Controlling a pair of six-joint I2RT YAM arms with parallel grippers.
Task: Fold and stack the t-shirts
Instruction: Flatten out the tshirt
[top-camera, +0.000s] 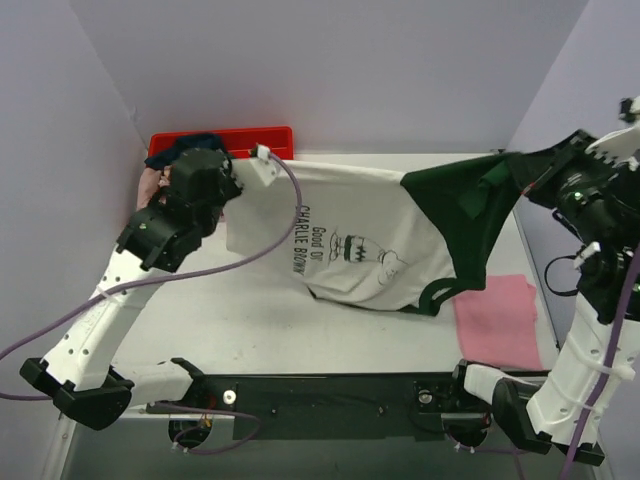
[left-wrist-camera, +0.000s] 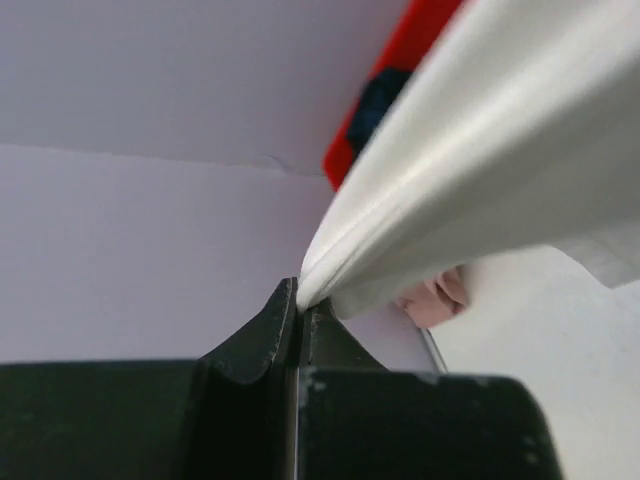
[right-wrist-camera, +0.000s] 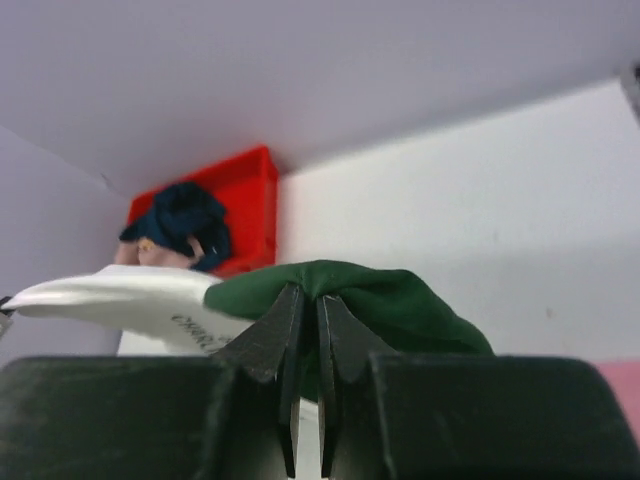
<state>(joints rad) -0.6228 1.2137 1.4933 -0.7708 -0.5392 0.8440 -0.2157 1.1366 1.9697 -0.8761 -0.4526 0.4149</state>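
Note:
A white t-shirt with dark green sleeves and black cartoon print (top-camera: 350, 235) hangs stretched in the air between both arms. My left gripper (top-camera: 232, 182) is shut on its white hem edge (left-wrist-camera: 420, 200) at the far left. My right gripper (top-camera: 520, 172) is shut on the dark green sleeve (right-wrist-camera: 340, 290) at the far right. The shirt's lower edge sags toward the table. A pink t-shirt (top-camera: 497, 318) lies folded flat on the table at the right. A navy tee (right-wrist-camera: 185, 222) and a dusty pink one (left-wrist-camera: 435, 298) sit in and by the crate.
A red plastic crate (top-camera: 255, 140) stands at the back left against the wall. Purple walls close in at the back and both sides. A purple cable (top-camera: 200, 272) loops off the left arm over the table. The black base bar (top-camera: 330, 392) runs along the near edge.

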